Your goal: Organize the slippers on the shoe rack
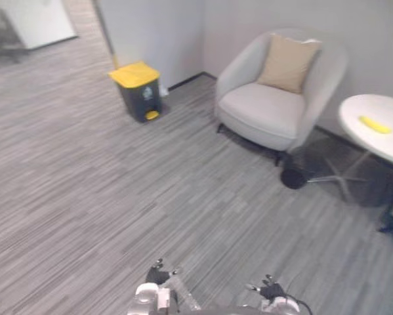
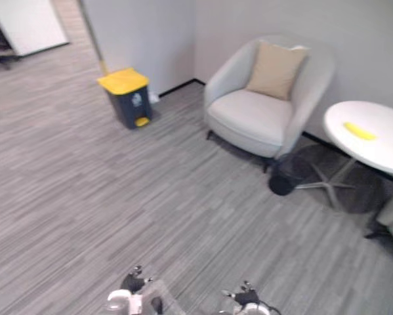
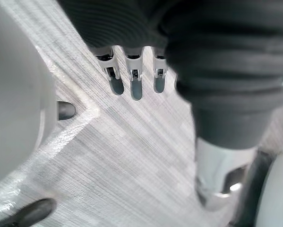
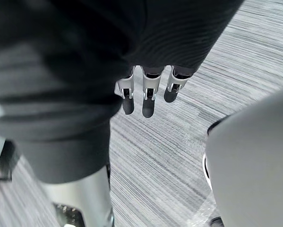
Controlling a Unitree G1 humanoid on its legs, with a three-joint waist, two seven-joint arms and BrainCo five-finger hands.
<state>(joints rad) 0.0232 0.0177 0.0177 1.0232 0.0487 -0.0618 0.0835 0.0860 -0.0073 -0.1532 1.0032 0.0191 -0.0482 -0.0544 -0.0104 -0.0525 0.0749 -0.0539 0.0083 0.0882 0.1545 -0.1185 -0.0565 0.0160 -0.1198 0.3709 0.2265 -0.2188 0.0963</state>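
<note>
Slippers and the shoe rack: from these views I cannot tell where they are. The left hand [image 3: 136, 80] hangs above the grey carpet floor [image 1: 117, 197] in its own wrist view. Its fingers [image 3: 116, 82] are straight, side by side in a row with the dark tips toward the carpet. They are wide and relaxed, and they hold nothing and touch nothing. The right hand [image 4: 148, 97] has the same posture in its wrist view: the fingers [image 4: 173, 90] point down to the carpet, straight and loose, closed on no thing. Farther out, in the head views, the carpet of thin grey stripes runs to a grey wall [image 1: 157, 26]. Near that wall stands a dark bin [image 1: 140, 98] with a yellow lid [image 1: 134, 73], upright, with the lid closed. To the right of the bin, in the corner of the room, stands a light grey armchair [image 1: 265, 115], and a beige cushion [image 1: 288, 62] leans upright against its back. Just beside the right front of the armchair a small dark round thing [image 1: 292, 177] is on the floor; what it is I cannot tell. Right of the armchair there is a round white table [image 1: 386, 147] on a thin star-shaped foot [image 1: 340, 177]. On its top lies one small yellow object [image 1: 375, 124].
</note>
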